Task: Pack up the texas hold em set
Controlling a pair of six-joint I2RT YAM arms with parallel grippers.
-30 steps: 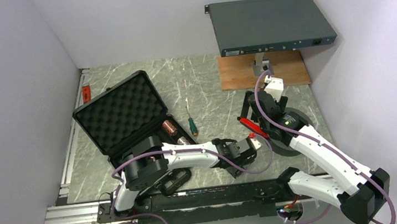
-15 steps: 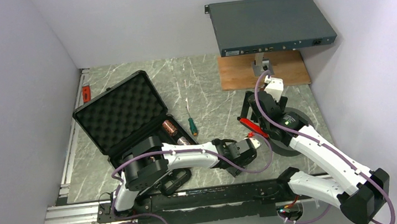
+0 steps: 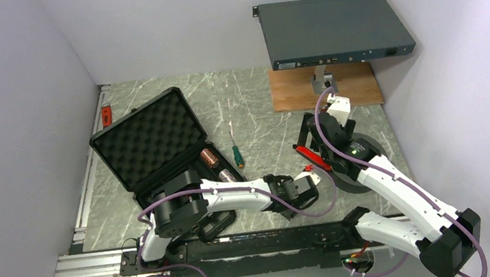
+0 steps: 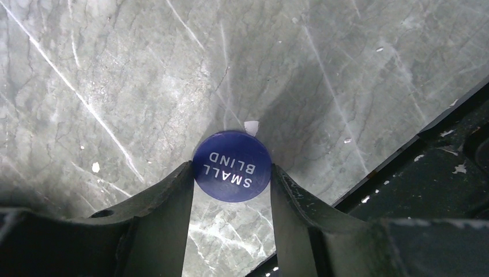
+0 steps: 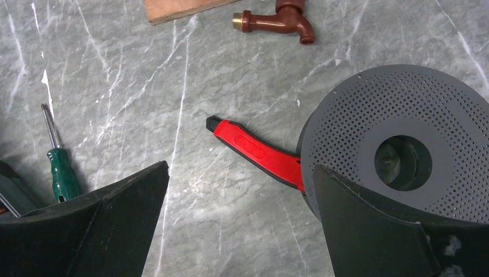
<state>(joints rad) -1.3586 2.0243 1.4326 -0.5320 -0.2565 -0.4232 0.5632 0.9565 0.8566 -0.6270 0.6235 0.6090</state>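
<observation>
Nearest the bases: left gripper (image 4: 232,169) is closed onto the blue button (image 4: 232,165), a finger touching its rim on each side. The button reads "SMALL BLIND". There's bare desk (image 3: 252,103) all round it, near the front rail, well apart from the case. Can't tell if it's lifted or flat on the desk.

Right gripper (image 5: 240,167) has its jaws wide apart and holds nothing. It hovers over the red-handled tool (image 5: 259,153), next to the grey disc (image 5: 357,121).

The case (image 3: 149,138) sits front-left, lid up with the foam showing. The left arm covers part of its base. Two chip stacks (image 3: 210,158) lie in the base, so that part looks done.

Progress, my read: roughly midway. The chips are in and the button is being picked up. Left to do: carry the button to the case, pack the dice, close the lid. I can't pick out the dice for certain.

Counts:
- case: 1
- chip stacks: 2
- blue button: 1
- green-handled screwdriver (image 3: 236,154): 1, just beside the case, not part of the set
- grey disc: 1
- red-handled tool: 1
- brown tap (image 5: 277,20): 1
- wooden board (image 3: 293,95): 1, far right
- rack box (image 3: 327,30): 1, raised above the board
</observation>
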